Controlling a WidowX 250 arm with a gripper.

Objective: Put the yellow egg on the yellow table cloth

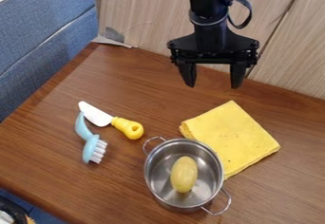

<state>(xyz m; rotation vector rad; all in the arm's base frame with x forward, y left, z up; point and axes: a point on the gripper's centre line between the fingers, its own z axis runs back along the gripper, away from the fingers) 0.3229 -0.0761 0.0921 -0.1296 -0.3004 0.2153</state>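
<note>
Your end effector (212,79) hangs wide open and empty, so you're at the pick-up step: lower it into the pot (154,182) and grip the egg (184,174).

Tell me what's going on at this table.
Nothing is being handled right now. The robot's gripper hangs open and empty above the far side of the wooden table. The yellow egg lies inside the metal pot, not yet on the folded yellow cloth next to it. Off to the side lie a toy knife with a yellow handle and a light blue brush.
</note>
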